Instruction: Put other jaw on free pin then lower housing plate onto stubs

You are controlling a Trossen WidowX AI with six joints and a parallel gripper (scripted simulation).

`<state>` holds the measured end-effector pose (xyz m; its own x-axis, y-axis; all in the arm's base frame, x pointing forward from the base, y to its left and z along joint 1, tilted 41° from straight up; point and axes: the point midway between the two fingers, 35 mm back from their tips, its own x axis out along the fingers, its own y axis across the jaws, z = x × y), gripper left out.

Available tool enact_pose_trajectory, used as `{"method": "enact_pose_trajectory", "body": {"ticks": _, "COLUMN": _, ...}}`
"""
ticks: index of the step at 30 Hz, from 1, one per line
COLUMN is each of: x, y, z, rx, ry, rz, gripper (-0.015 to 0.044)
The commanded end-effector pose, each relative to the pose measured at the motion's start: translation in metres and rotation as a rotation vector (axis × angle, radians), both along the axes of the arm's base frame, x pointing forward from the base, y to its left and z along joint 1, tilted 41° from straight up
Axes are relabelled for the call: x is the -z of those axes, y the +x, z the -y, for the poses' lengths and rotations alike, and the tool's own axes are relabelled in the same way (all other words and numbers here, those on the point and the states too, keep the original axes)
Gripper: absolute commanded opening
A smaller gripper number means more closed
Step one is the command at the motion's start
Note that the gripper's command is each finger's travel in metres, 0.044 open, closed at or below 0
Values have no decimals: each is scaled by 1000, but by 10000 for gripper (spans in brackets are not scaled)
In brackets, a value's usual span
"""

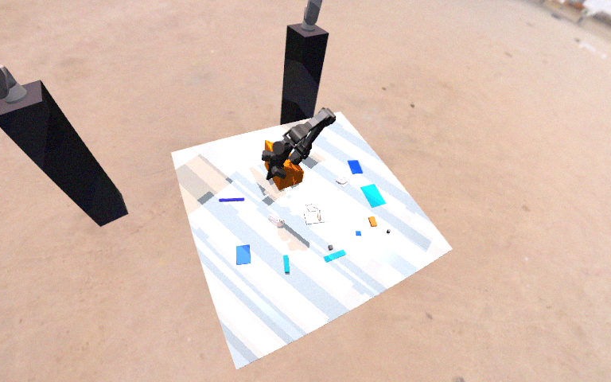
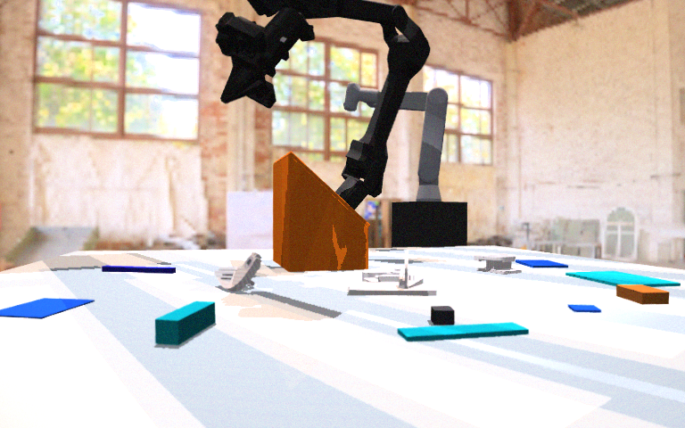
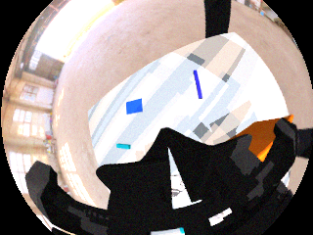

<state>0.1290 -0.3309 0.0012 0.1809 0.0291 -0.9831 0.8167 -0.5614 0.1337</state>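
The white base (image 1: 315,223) (image 2: 383,292) lies near the middle of the table, with a low flat part and a thin upright on it; its pins, stubs and gear teeth are too small to tell. A loose pale part (image 1: 276,220) (image 2: 238,274) leans tilted to its left in the top and exterior views. Another pale part (image 1: 341,181) (image 2: 495,261) lies to its right, farther back. I cannot tell surely which is the jaw and which the housing plate. My gripper (image 1: 274,173) (image 2: 248,94) (image 3: 167,142) is shut and empty, high above the table beside the orange block, touching none of these parts.
A tall orange wedge block (image 1: 289,178) (image 2: 314,227) (image 3: 264,137) stands by the arm. A blue bar (image 1: 231,200) (image 2: 138,269) (image 3: 198,84), teal blocks (image 1: 286,263) (image 2: 184,323), a black cube (image 2: 441,315) and an orange brick (image 1: 372,221) (image 2: 641,294) lie around the parts.
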Motion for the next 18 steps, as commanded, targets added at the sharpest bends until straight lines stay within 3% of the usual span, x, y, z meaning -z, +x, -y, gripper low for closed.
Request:
{"method": "enact_pose_trajectory", "body": {"ticks": 1, "x": 8, "y": 10, "z": -5, "rx": 14, "ry": 44, "rz": 4, "gripper": 0}}
{"method": "enact_pose_trajectory", "body": {"ticks": 18, "x": 57, "y": 75, "z": -55, "rx": 264, "ry": 366, "rz": -25, "gripper": 0}}
